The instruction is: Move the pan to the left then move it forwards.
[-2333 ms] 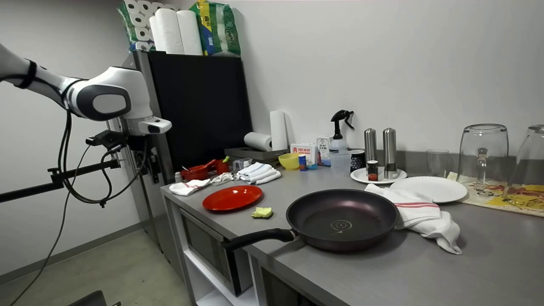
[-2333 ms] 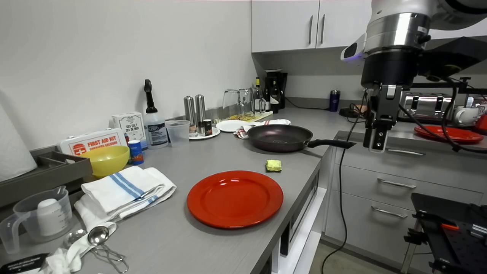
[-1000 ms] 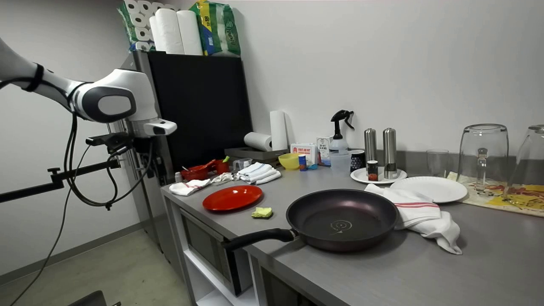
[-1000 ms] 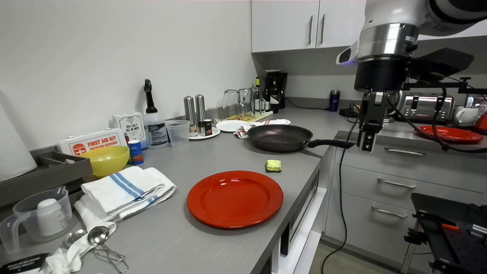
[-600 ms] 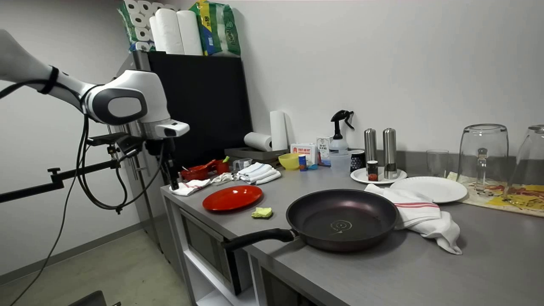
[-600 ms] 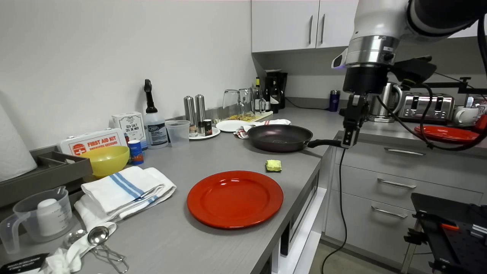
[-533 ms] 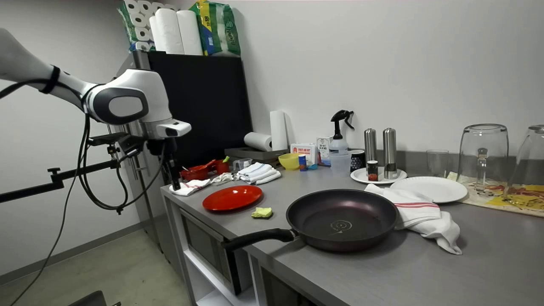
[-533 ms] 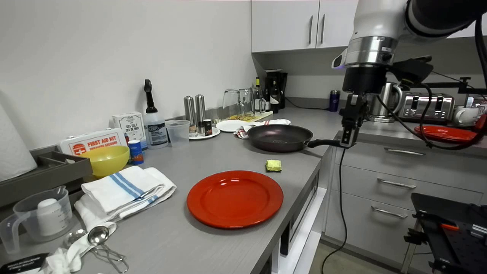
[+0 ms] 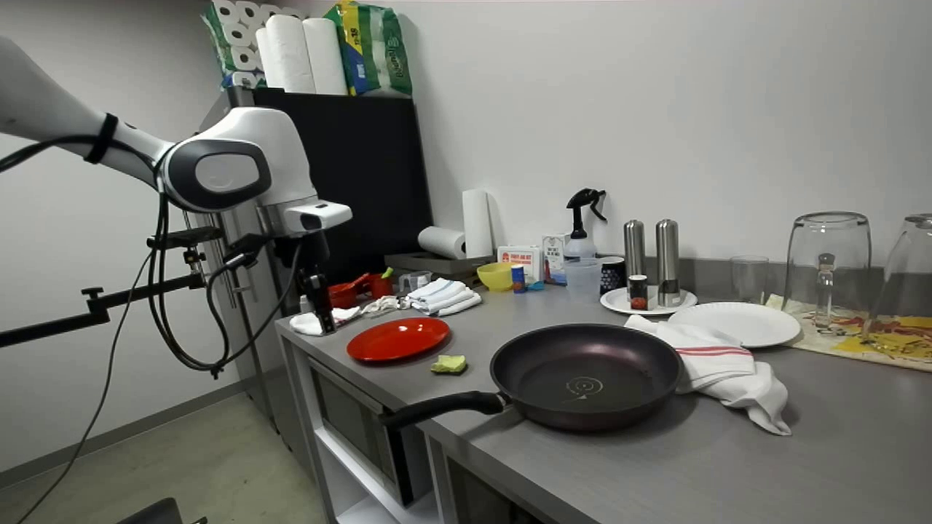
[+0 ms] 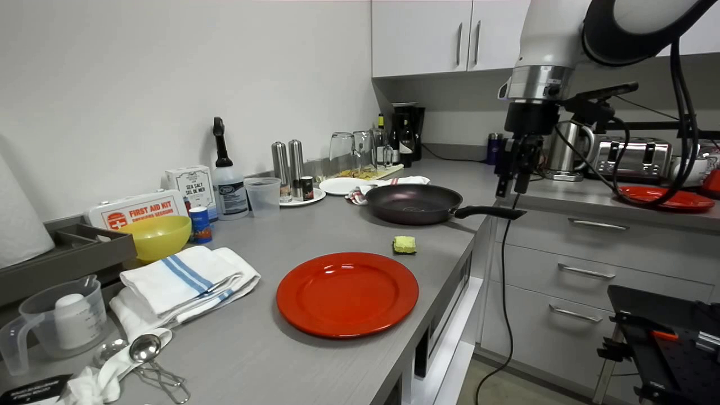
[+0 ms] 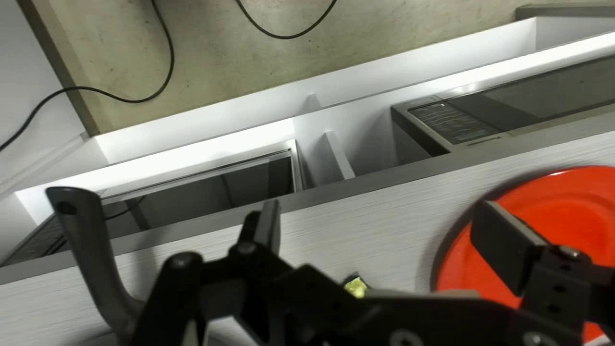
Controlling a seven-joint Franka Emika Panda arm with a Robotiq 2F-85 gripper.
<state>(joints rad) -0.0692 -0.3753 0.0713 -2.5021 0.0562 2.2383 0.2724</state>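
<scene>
The pan [image 9: 582, 382] is large, round and dark with a long black handle. It lies flat on the counter, its handle reaching out past the front edge. It also shows in an exterior view [image 10: 413, 205]; in the wrist view only its handle [image 11: 91, 245] shows clearly, at the left. My gripper [image 10: 512, 188] is open and empty, raised by the counter's front edge, apart from the pan. It also shows in an exterior view [image 9: 322, 320], left of the red plate [image 9: 398, 339]. In the wrist view the spread fingers [image 11: 379, 226] have the counter between them.
A yellow sponge [image 10: 404, 244] lies between the plate and the pan. A white towel [image 9: 717, 364] touches or nearly touches the pan's far side. A white plate [image 9: 735, 324], steel mills [image 9: 667, 262] and glass pitchers [image 9: 828, 276] stand towards the wall. Cables hang from the arm.
The arm has moved in towards the counter: right in an exterior view, left in an exterior view, with the fingertips now slightly lower. The gripper has turned, so both fingers show. The pan has not moved.
</scene>
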